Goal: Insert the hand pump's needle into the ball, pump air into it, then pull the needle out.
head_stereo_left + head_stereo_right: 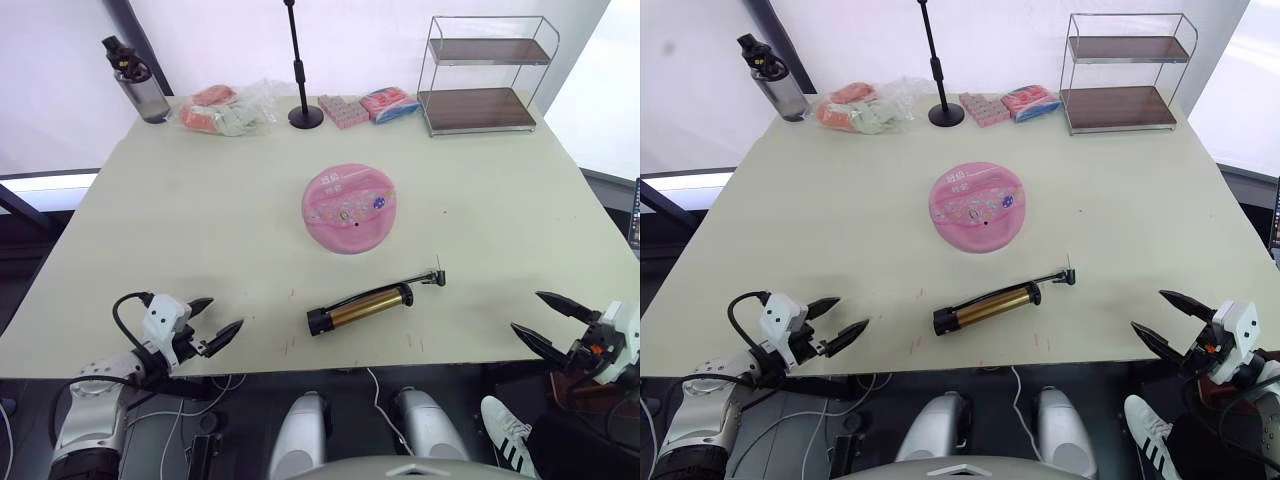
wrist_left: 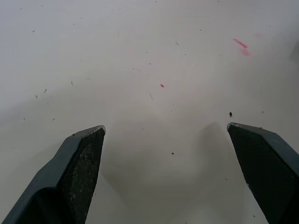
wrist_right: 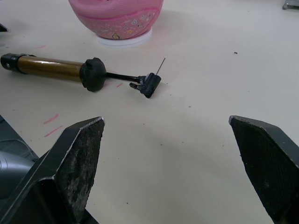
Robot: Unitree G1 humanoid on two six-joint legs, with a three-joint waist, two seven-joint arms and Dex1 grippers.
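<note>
Since nothing is grasped yet, both grippers, left (image 1: 213, 321) and right (image 1: 541, 320), are held spread wide at the table's (image 1: 150, 220) near edge. The pump (image 1: 360, 308) lies just beyond, needle (image 3: 160, 66) tilted up beside its fitting, the ball (image 1: 347, 209) farther back at center, within reach.

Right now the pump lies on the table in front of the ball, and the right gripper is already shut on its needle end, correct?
Not quite. The pump does lie before the ball, but the right gripper is open and apart from it, as the right wrist view shows.
</note>
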